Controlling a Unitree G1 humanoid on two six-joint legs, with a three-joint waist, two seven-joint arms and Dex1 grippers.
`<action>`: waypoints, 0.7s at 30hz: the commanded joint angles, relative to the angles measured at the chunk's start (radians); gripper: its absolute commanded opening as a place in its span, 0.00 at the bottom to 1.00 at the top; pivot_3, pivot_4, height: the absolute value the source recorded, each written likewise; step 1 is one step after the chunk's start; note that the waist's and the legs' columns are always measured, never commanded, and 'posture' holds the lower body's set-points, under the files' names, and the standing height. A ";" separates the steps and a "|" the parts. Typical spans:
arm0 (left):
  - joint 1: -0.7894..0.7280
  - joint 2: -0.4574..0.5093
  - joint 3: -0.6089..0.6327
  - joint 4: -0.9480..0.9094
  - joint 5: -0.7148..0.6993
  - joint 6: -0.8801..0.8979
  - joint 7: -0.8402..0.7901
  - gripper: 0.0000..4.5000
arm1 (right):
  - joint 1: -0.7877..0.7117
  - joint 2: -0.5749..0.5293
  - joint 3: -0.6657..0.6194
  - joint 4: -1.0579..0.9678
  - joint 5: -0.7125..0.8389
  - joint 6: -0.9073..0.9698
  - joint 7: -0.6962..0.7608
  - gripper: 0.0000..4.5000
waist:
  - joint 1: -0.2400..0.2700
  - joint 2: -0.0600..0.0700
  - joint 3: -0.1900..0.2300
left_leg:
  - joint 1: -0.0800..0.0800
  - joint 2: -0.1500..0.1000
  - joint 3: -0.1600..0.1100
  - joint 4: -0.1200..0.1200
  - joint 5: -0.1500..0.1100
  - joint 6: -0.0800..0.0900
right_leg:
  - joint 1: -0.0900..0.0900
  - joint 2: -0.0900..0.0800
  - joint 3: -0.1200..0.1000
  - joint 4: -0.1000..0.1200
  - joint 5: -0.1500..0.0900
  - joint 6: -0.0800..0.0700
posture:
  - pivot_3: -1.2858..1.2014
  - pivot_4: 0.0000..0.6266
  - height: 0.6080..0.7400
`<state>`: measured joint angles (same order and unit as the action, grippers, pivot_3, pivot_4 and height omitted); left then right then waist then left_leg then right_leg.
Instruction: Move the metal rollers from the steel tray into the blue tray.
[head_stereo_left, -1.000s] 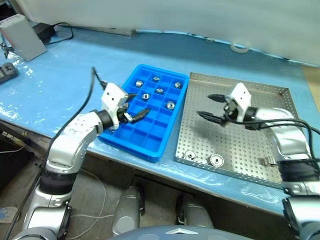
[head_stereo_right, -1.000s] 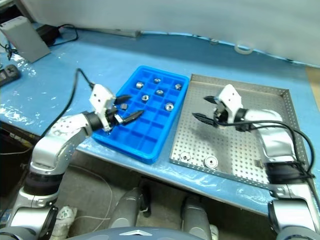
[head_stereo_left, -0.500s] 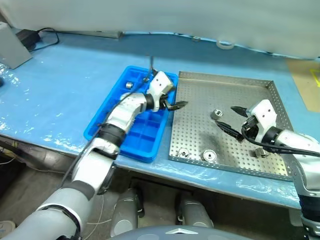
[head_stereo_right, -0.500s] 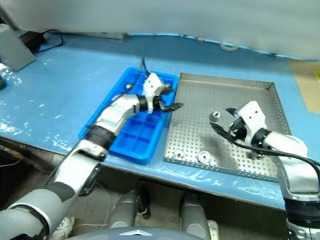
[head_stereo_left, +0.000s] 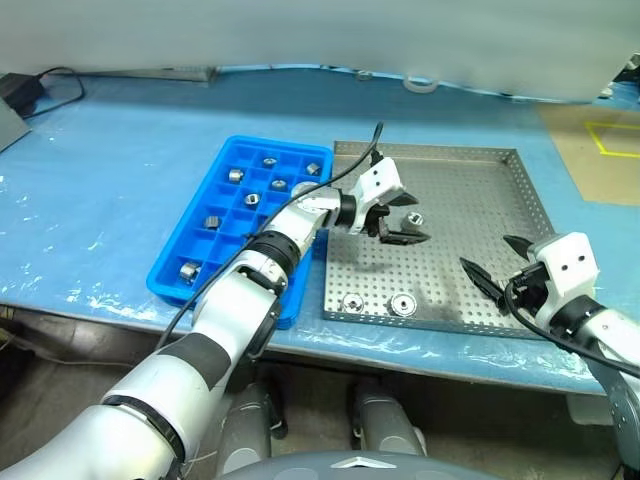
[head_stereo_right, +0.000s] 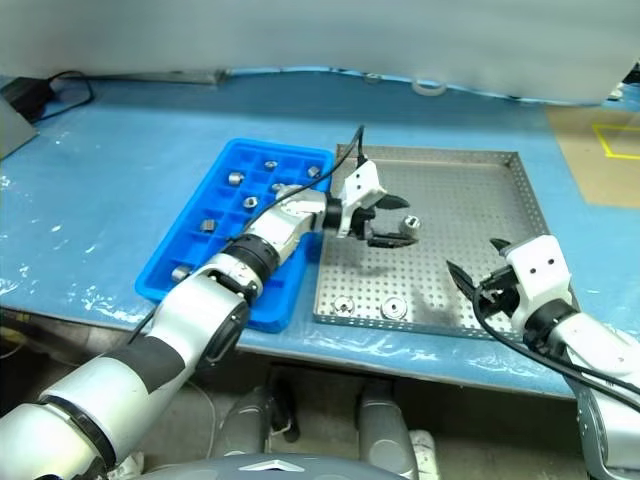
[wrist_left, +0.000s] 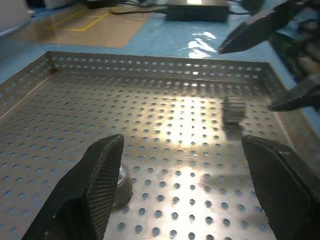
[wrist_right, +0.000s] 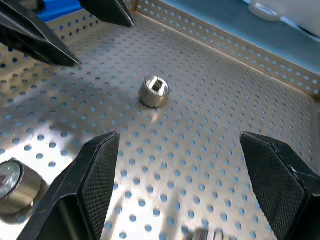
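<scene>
The steel tray (head_stereo_left: 430, 150) lies to the right of the blue tray (head_stereo_left: 187, 218). My left gripper (head_stereo_left: 408, 218) reaches across over the steel tray, open, with one metal roller (head_stereo_left: 413, 217) on the tray floor between its fingertips; this roller (wrist_left: 120, 180) rests close beside one finger (wrist_left: 95, 185), not gripped. Two more rollers (head_stereo_left: 352, 301) (head_stereo_left: 402, 303) lie near the steel tray's front rim. Several rollers (head_stereo_left: 252, 199) sit in the blue tray's compartments. My right gripper (head_stereo_left: 495, 262) hangs open and empty over the tray's front right part.
A small ridged metal piece (wrist_left: 234, 108) lies on the steel tray's floor near the right gripper. A tape roll (head_stereo_left: 420, 85) sits at the back of the blue-covered table. A black cable and adapter (head_stereo_left: 25, 85) are at the far left.
The camera has turned. My left gripper swung from over the blue tray to over the steel tray, beside a roller. My right gripper drew back to the tray's front right corner.
</scene>
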<state>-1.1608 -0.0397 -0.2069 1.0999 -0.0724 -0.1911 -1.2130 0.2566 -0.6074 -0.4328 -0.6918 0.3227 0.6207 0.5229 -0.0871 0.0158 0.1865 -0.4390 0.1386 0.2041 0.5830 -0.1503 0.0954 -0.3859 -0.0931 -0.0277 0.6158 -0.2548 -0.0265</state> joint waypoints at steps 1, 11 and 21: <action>0.046 0.059 -0.049 -0.102 0.008 -0.046 -0.226 0.89 | 0.042 0.021 -0.056 -0.083 0.023 0.014 -0.021 0.90 | -0.012 0.000 0.000 | 0.000 0.000 0.000 0.000 0.000 0.000 | 0.000 0.000 0.000 0.000 0.000 0.000 | 0.26 0.24 1.00; 0.125 0.026 -0.108 -0.124 0.080 -0.102 -0.208 0.89 | 0.100 0.013 -0.094 -0.109 0.044 0.043 -0.026 0.90 | -0.038 0.000 0.000 | 0.000 -0.003 0.000 0.001 -0.005 0.008 | 0.008 -0.003 -0.001 -0.010 0.000 0.000 | 0.25 0.24 1.00; 0.123 -0.004 -0.127 -0.063 0.122 -0.103 -0.203 0.89 | 0.162 0.027 -0.124 -0.146 0.051 0.057 -0.038 0.90 | -0.088 0.000 0.000 | 0.002 -0.004 0.000 0.004 -0.009 0.007 | 0.011 -0.004 -0.001 -0.012 0.000 0.000 | 0.24 0.24 1.00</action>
<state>-1.0222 -0.0428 -0.3234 1.0370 0.0411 -0.2732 -1.4046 0.4131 -0.5854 -0.5158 -0.7908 0.3624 0.6815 0.4943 -0.1750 0.0157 0.1866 -0.4376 0.1345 0.2042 0.5876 -0.1596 0.1029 -0.3741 -0.0973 -0.0292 0.6041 -0.2548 -0.0265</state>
